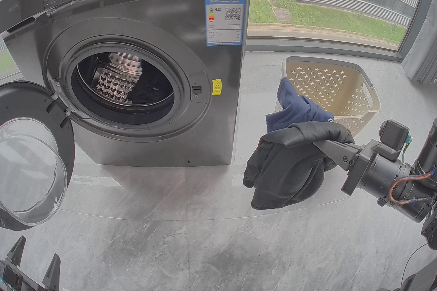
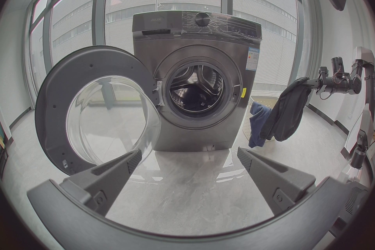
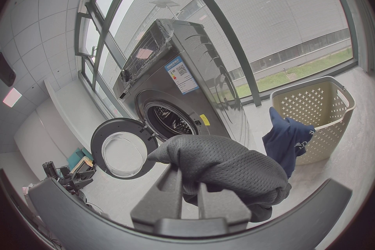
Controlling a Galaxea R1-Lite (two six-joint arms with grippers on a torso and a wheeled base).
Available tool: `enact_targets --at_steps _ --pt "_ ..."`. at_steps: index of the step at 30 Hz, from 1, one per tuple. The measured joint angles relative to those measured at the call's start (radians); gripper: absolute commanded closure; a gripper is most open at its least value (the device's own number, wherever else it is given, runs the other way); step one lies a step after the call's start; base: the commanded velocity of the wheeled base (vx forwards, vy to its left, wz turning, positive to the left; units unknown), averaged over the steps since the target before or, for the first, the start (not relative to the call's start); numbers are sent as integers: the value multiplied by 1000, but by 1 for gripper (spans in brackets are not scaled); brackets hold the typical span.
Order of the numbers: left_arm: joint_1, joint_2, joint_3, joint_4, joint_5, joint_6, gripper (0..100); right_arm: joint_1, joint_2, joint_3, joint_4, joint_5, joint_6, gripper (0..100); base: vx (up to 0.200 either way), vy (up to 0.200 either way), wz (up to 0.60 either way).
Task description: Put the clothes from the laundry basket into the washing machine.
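Washing machine (image 1: 182, 146) stands with its door (image 1: 27, 155) swung wide, laundry basket (image 1: 327, 82) just to its right. Right gripper (image 1: 325, 144) is clamped on a dark grey garment (image 1: 287, 164), hanging above the floor before the basket. A blue garment (image 1: 296, 110) drapes at the basket's rim. Left gripper (image 2: 188, 153) sits low, jaws spread, holding nothing.

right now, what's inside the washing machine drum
The washing machine drum shows its studded metal wall and a dark garment lying low on the right. Its near bottom is hidden behind the opening's rim.
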Motion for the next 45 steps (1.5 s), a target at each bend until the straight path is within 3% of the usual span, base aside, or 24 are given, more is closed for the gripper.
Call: enact_targets --at_steps 6,33,45 --pt "0 0 0 -1 0 0 0 0 0 1 0 0 -1 100 0 200 0" --pt "0 0 0 0 0 0 0 1 0 7 1 0 -1 100 0 0 0" --pt "0 0 0 0 0 0 0 1 0 7 1 -1 -1 100 0 133 0"
